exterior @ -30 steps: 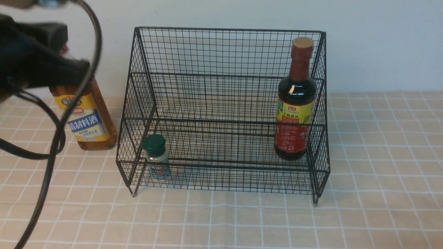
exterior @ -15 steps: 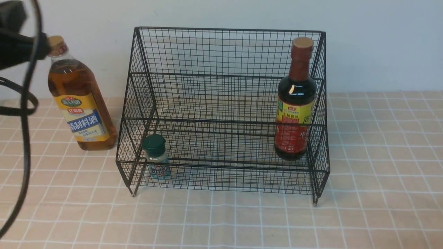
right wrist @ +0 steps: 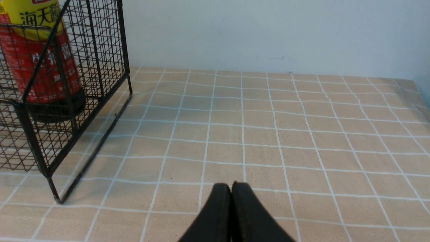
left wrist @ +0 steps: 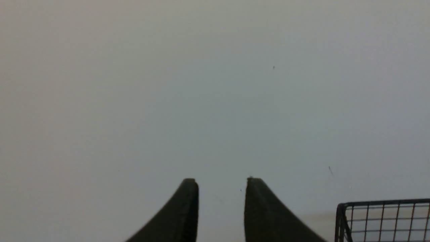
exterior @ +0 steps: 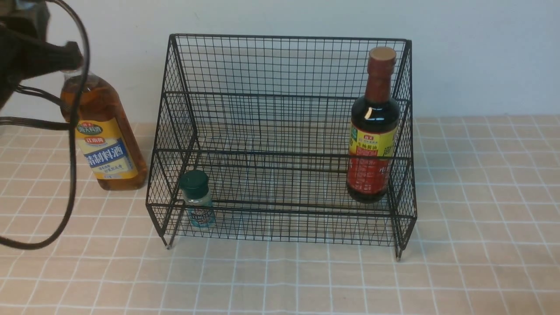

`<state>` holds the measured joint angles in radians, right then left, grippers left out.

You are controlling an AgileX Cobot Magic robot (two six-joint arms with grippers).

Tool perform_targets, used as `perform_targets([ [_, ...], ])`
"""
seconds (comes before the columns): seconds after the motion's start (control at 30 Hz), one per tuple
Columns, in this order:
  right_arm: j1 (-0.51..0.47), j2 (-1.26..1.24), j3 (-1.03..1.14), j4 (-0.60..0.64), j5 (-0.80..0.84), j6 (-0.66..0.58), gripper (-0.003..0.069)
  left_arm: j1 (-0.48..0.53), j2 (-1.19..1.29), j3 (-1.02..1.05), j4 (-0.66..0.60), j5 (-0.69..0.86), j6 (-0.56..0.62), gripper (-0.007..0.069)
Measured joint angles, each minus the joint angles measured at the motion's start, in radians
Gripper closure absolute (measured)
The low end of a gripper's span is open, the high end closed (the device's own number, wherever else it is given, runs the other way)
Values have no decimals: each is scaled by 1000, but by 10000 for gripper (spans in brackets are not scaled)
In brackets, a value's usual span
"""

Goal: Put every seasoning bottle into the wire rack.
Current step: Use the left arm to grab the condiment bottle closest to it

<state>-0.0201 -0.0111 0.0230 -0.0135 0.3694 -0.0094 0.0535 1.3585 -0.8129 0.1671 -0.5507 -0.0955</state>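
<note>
The tall amber bottle (exterior: 105, 144) stands on the table (exterior: 481, 218) at the left of the frame. It is outside the wire rack (exterior: 288, 38) and just beside the rack's sloped left side. Its long axis runs vertically, base on the checked cloth, neck pointing up, yellow-blue label facing the camera. The cap is hidden behind the black tip of the left arm (exterior: 30, 57), which reaches in from the upper left corner. Whether that tip touches the bottle cannot be told from the front view. A black cable (exterior: 74, 175) loops down across the bottle's label.

In the left wrist view the left pincer (left wrist: 221, 183) has its two fingers apart, with only the pale wall showing through the gap and nothing between them. A top corner of the rack (left wrist: 383, 218) shows at the frame's edge.

The dark sauce bottle (exterior: 374, 131) stands upright at the right end of the rack, brown neck up and red-yellow label forward. The tiny green-capped shaker (exterior: 197, 199) stands upright on the lower tier near the left front corner, cap up. The two are well apart.

The right wrist view shows the right pincer (right wrist: 231, 186) with its fingers pressed together, empty, above bare cloth, with the rack (right wrist: 124, 50) and the dark bottle (right wrist: 43, 67) off to one side.
</note>
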Motion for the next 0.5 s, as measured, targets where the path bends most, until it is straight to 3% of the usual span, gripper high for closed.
perform_targets([
  [0.07, 0, 0, 0, 0, 0, 0, 672, 0, 20, -6, -3, 0, 0, 343],
  [0.17, 0, 0, 0, 0, 0, 0, 672, 0, 64, -34, -41, -4, 23, 177],
  [0.2, 0, 0, 0, 0, 0, 0, 672, 0, 67, -36, -41, -4, 23, 177],
  [0.27, 0, 0, 0, 0, 0, 0, 672, 0, 99, -53, -75, -7, 78, 107],
  [0.5, 0, 0, 0, 0, 0, 0, 672, 2, 205, -86, -197, -7, 153, 61],
])
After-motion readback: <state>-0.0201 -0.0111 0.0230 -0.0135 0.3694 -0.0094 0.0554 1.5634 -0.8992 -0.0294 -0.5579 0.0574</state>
